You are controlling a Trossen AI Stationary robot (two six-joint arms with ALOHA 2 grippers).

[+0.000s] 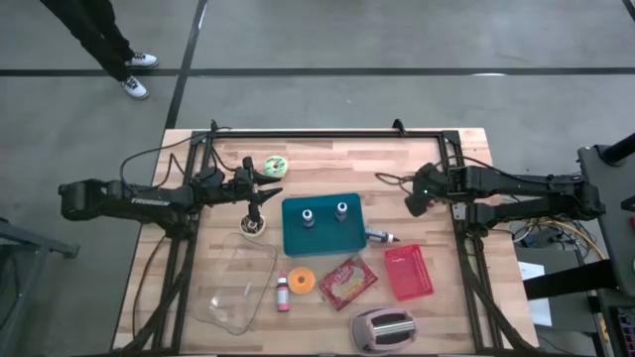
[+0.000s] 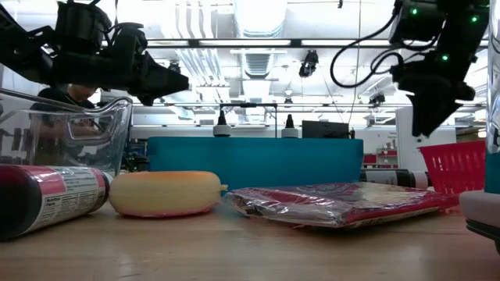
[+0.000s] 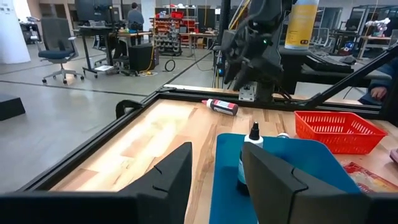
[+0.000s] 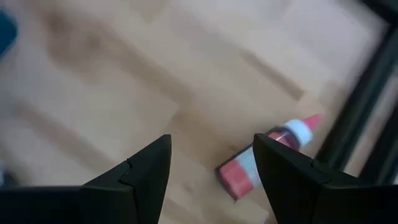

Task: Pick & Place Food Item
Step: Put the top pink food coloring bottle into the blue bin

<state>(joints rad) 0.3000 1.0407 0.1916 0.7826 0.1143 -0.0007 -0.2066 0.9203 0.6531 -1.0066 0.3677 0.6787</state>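
Observation:
My left gripper point(image 1: 263, 193) is open and empty, above the table's far left part, just left of the teal tray point(image 1: 322, 226); its fingers point(image 3: 174, 180) point toward the tray. My right gripper point(image 1: 415, 203) is open and empty, held above the wood to the right of the tray, pointing down. Below it a small red bottle with a white cap point(image 4: 267, 165) lies on its side on the table; it also shows in the high view point(image 1: 380, 236). A red packet point(image 1: 347, 281) and an orange-yellow round item point(image 1: 303, 281) lie flat near the front.
Two small bottles point(image 1: 324, 213) stand on the teal tray. A green-yellow ring point(image 1: 275, 166) lies at the back, a small round item point(image 1: 253, 228) left of the tray. A clear container point(image 1: 238, 283), pink bottle point(image 1: 283, 293), red basket point(image 1: 409, 273) and toaster point(image 1: 385, 330) are in front.

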